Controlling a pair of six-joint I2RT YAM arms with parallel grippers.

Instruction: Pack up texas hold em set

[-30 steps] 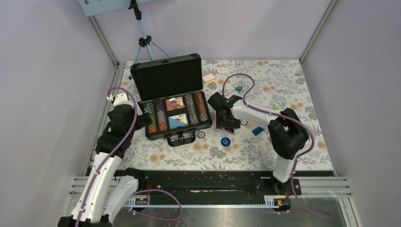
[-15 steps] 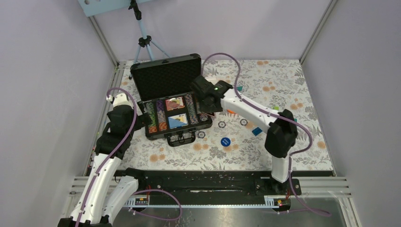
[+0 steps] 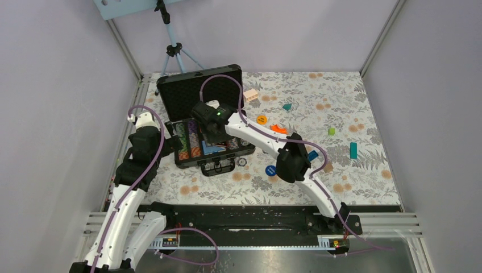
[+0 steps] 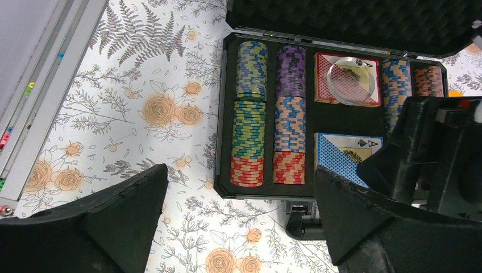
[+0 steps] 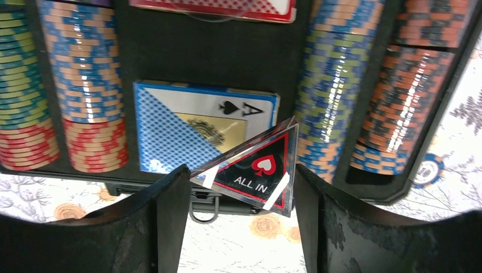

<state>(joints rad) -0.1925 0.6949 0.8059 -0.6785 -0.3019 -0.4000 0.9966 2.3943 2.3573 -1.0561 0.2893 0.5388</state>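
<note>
Floral table (image 3: 341,187) between lavender walls (image 3: 68,85), with a tripod (image 3: 173,48) at the rear. The case (image 3: 199,94) lies open at left-centre, its foam lid tilted back.

The right gripper (image 5: 237,190) hangs over the case's front half. Its jaws are partly apart and clamp the ends of a clear triangular plaque (image 5: 256,170) marked ALL IN, held tilted. Directly beneath these jaws sits the blue deck (image 5: 182,125). Beyond them is the red deck (image 4: 364,96), with a clear disc (image 4: 352,85) lying on it. Chips (image 4: 250,142) fill the rows on either side of the jaws.

The left gripper (image 4: 236,182) hovers off the case's left-front corner, jaws spread fully wide with nothing between them. The right gripper's body stands by the left gripper's right jaw and blocks the case's right rows.

Loose on the table, outside the right jaws:
- a chip (image 3: 242,162) just beside the case front
- a blue disc (image 3: 271,170)
- an orange disc (image 3: 261,120)
- an orange block (image 3: 278,128)
- teal blocks (image 3: 353,150), well apart
</note>
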